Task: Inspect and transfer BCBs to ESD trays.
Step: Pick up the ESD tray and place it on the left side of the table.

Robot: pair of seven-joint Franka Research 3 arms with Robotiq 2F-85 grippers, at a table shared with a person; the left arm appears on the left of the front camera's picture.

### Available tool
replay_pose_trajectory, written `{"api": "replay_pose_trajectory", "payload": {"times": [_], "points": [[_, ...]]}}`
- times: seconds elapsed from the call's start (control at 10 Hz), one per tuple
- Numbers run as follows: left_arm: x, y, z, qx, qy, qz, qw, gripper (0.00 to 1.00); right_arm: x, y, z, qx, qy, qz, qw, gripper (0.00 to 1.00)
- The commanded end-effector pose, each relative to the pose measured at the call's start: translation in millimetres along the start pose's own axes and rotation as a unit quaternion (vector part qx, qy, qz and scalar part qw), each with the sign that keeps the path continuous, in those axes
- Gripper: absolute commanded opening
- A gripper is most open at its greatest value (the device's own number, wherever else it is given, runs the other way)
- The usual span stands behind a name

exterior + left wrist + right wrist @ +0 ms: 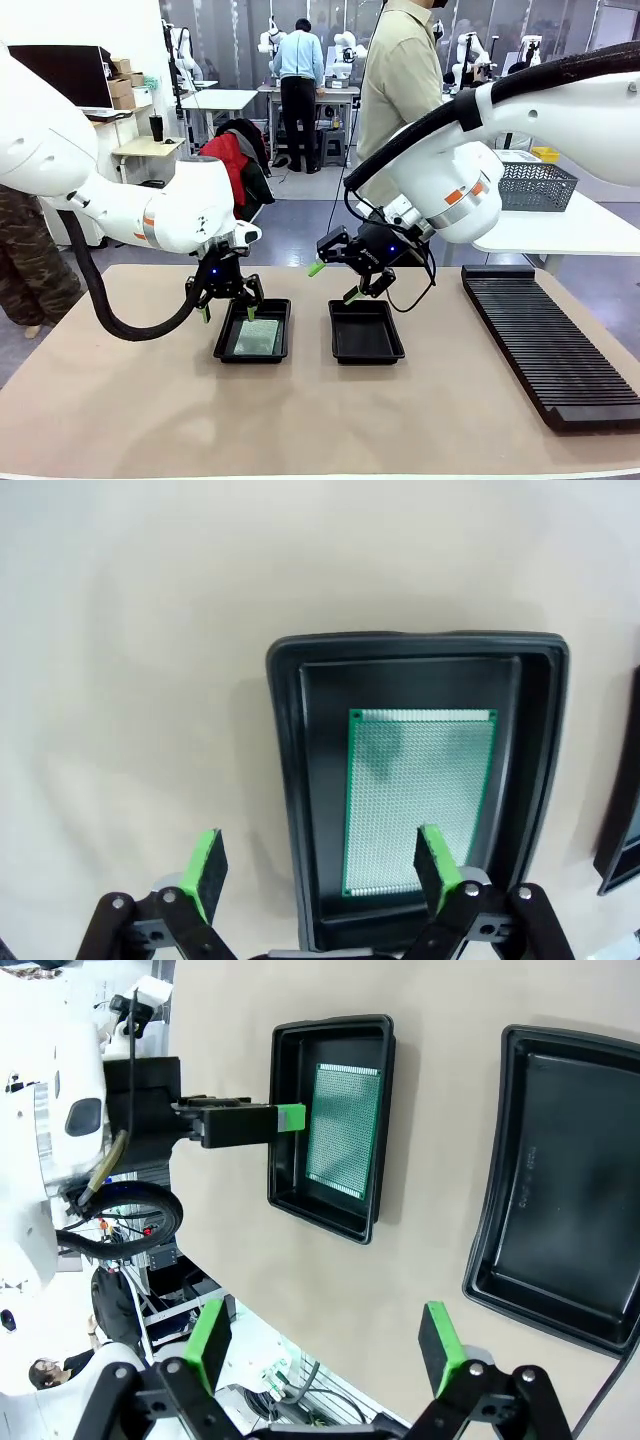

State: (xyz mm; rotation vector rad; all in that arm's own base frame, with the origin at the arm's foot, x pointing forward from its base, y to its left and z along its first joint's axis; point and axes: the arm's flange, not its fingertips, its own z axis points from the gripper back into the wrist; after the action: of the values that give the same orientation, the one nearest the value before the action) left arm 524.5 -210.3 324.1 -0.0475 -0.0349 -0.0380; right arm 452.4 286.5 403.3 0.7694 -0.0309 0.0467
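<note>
Two black ESD trays lie side by side on the tan table. The left tray [222,340] [285,780] [330,1030] holds one pale green speckled BCB [257,338] [420,800] [343,1130] flat on its floor. The right tray [366,332] [570,1180] has nothing in it. My left gripper [228,312] [320,855] hangs open just above the left rim of the left tray, holding nothing; one pad is over the board, the other outside the tray. My right gripper [335,281] [325,1335] hovers open and tilted above the far end of the right tray, nothing between its fingers.
A long black ribbed rack [555,345] lies along the table's right side. A grey wire-mesh basket [535,185] stands on a white table behind it. A person [400,90] stands at the far side. Bare table surrounds both trays.
</note>
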Motion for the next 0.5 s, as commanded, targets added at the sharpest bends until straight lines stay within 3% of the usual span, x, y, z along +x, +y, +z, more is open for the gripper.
{"api": "replay_pose_trajectory", "payload": {"times": [0.0, 0.4], "points": [[3, -2, -16, 0.023, -0.01, 0.013, 1.0, 1.0, 0, 1, 2, 0.001, -0.002, -0.001, 1.0, 1.0], [8, 2, -29, 0.02, -0.009, 0.021, 1.0, 1.0, 0, 1, 2, 0.001, -0.002, -0.001, 1.0, 1.0]]}}
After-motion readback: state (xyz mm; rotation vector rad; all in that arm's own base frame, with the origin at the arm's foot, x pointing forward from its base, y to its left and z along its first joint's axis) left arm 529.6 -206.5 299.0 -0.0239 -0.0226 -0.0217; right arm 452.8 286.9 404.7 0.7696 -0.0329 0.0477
